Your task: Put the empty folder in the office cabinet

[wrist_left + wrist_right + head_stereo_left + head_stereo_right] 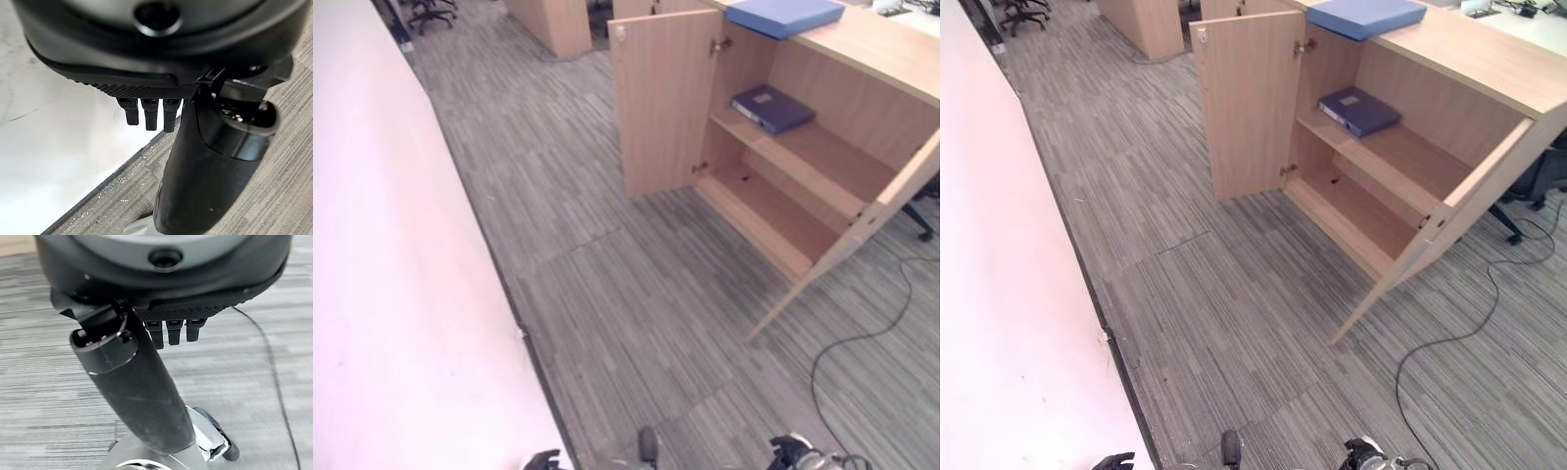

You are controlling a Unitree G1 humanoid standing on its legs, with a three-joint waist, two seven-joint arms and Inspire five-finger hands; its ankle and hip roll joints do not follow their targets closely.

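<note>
Two folders show at the office cabinet point(822, 186), whose doors stand open: a dark blue folder point(771, 108) lies on the far end of the upper shelf point(803, 157), and a light blue folder point(785, 15) lies flat on the cabinet top point(881, 44), at its far end. Which of them counts as the empty one I cannot tell; the shelved one suggests the task is done or nearly so. Both hands hang low over the carpet point(636, 294), well apart from the cabinet and holding nothing. The left hand point(151, 112) and the right hand point(171, 330) have fingers relaxed. If the top folder is meant, the next move calls for stepping closer and reaching up to it
</note>
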